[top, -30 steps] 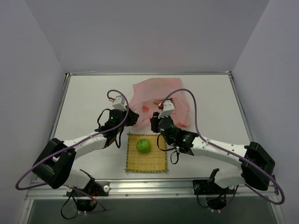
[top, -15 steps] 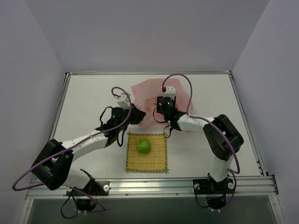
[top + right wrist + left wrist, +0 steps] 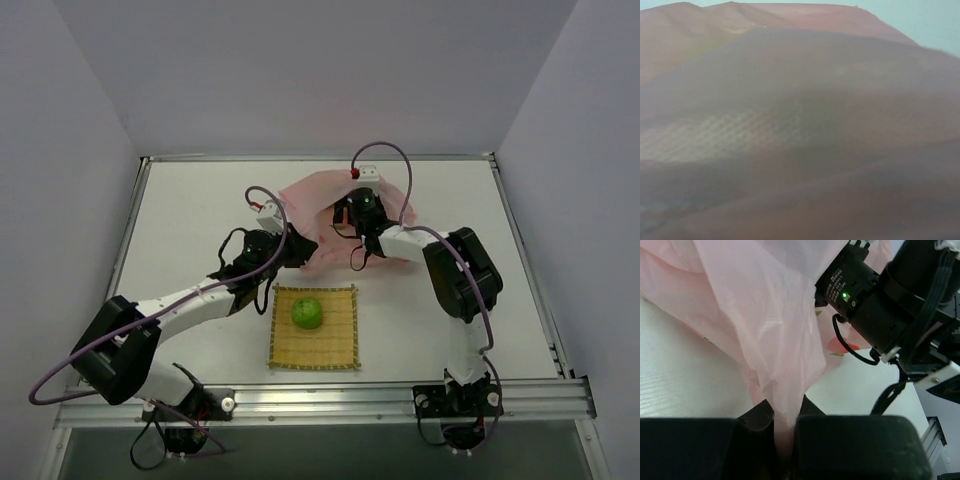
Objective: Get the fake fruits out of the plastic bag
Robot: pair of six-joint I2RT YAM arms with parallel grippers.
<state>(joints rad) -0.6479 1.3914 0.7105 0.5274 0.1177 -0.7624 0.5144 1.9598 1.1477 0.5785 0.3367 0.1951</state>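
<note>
Right arm's gone deeper: a moment ago its wrist sat at the near lip of the plastic bag (image 3: 318, 196), and now it has pushed toward the far side, with the right end effector (image 3: 354, 213) buried in the pink folds. From its own wrist camera there's nothing but plastic bag (image 3: 800, 125) film pressed across the lens, so I can't tell how far those jaws are open or whether they hold anything. Over on the other side, the left end effector (image 3: 298, 250) has crept a touch forward and right, and it's got the bag's near-left edge. Look at the left wrist view: the left end effector (image 3: 784, 426) has its jaws pinched tight together with a gathered strip of the plastic bag (image 3: 765, 315) squeezed between them, the sheet fanning up and away from the fingers (image 3: 758, 421). The right arm's black wrist housing sits just beyond it, nosing into the same plastic. The round green fruit (image 3: 306, 313) is out, sitting about centre on the bamboo mat (image 3: 340, 347), near the arms' side of the bag and apart from both end effectors. Bag and mat both lie on the white surface (image 3: 190, 220).
</note>
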